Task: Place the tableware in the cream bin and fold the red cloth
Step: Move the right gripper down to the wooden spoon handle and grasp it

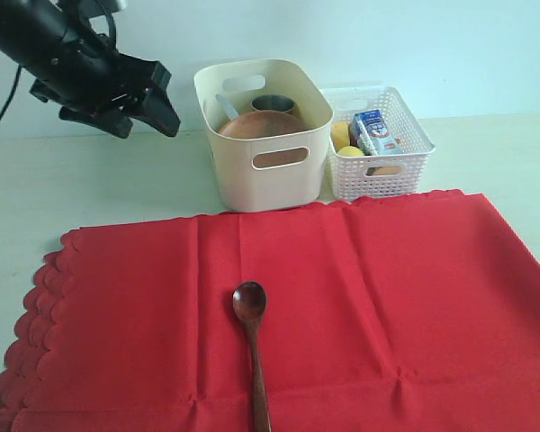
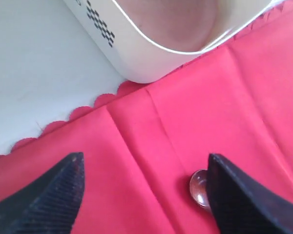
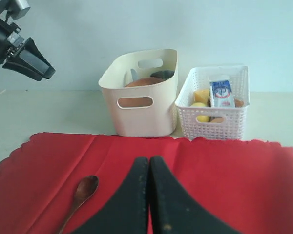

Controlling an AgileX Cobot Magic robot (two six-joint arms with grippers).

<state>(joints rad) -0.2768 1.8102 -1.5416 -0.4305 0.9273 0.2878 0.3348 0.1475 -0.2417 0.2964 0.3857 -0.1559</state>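
Pale bench point(image 1: 90, 189) carries the cloth point(image 1: 387, 297), with the spoon point(image 1: 252, 342) lying on it at 6 o'clock from the bin point(image 1: 265, 171). Left tool point(image 2: 145, 161) hangs wide and empty; right tool point(image 3: 149, 161) is pinched shut, empty. Grabbing the flat spoon may pinch fabric too, dragging the cloth.

The wooden spoon point(image 1: 249, 303) loses its handle at the bottom edge, the red cloth point(image 1: 387, 297) runs off right, and the cream bin point(image 1: 252, 191) wall hides much inside.
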